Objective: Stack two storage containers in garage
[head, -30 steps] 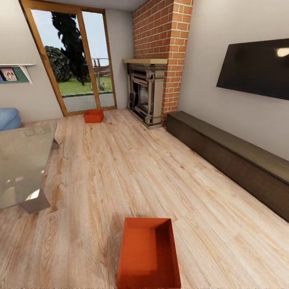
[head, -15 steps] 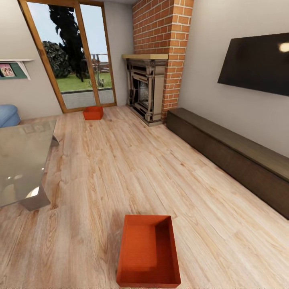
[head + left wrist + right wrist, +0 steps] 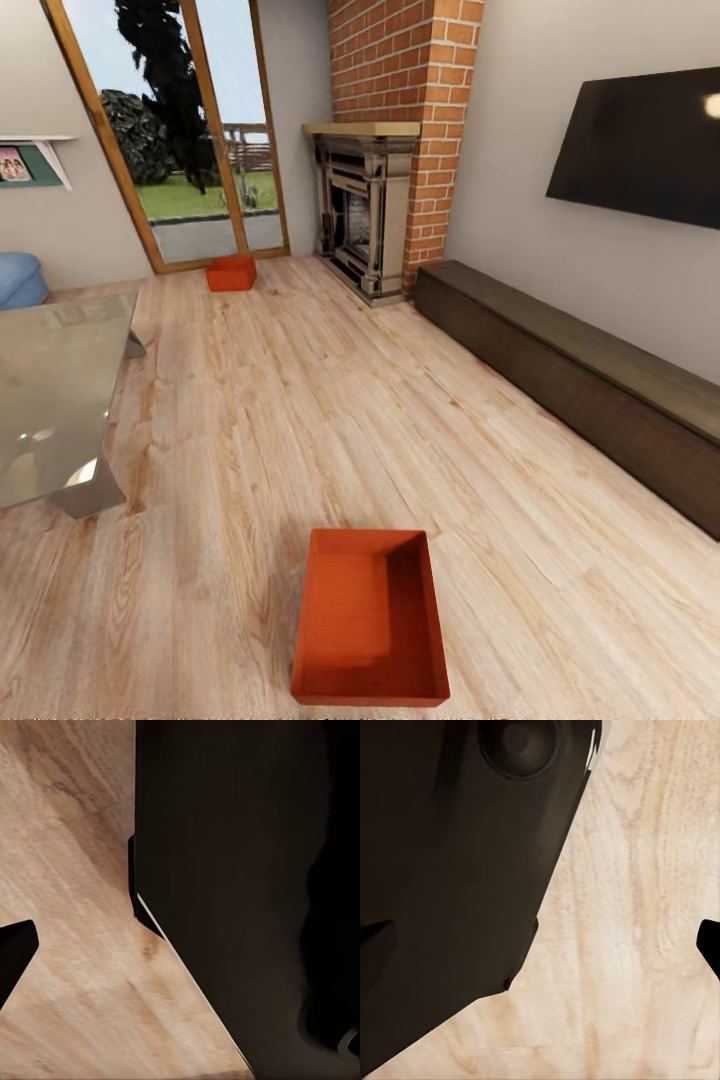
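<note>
Two orange-red storage containers rest on the living room's light wood planks. In the head view the near one (image 3: 370,620) lies low in the middle, open top up and empty. The far one (image 3: 231,273) sits by the glass doors, left of the brick fireplace (image 3: 366,220). The left wrist view has my left gripper (image 3: 180,960) over wood floor beside the robot's dark body, one dark fingertip (image 3: 13,958) at the picture's edge. My right gripper (image 3: 540,941) hangs over pale planks, with a fingertip (image 3: 709,945) at the far edge. Both hold nothing.
A glass coffee table (image 3: 55,400) stands at the left, with a blue sofa (image 3: 20,278) behind it. A long dark low cabinet (image 3: 570,380) runs along the right wall under a wall television (image 3: 640,150). Open plank floor stretches between the two containers.
The whole head view has shifted a little, so the camera moved: the near container now sits slightly higher in the picture. Neither container has moved on the floor.
</note>
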